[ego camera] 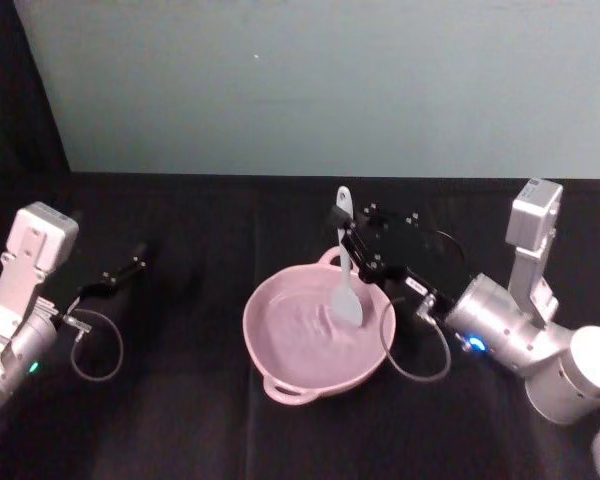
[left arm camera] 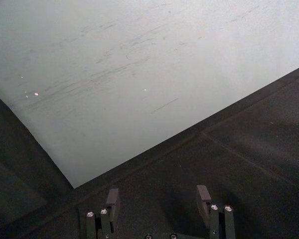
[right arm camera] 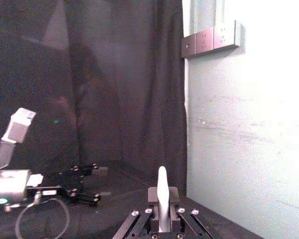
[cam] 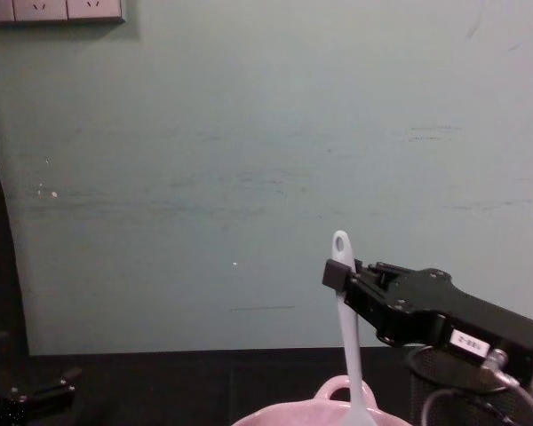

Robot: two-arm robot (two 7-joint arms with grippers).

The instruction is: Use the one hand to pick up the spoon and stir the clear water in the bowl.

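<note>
The pale pink bowl sits mid-table in the head view, and its loop handle shows at the bottom of the chest view. The white spoon stands nearly upright, its paddle head down inside the bowl and its holed handle end up. My right gripper is shut on the spoon's handle, reaching in from the right above the bowl's far rim. In the right wrist view the spoon handle rises between the fingers. My left gripper rests open at the left, well away from the bowl.
A pale green wall stands behind the black cloth-covered table. Cables loop beside both arms. A black wire-mesh cup sits behind the right gripper in the chest view. Free table lies left of and in front of the bowl.
</note>
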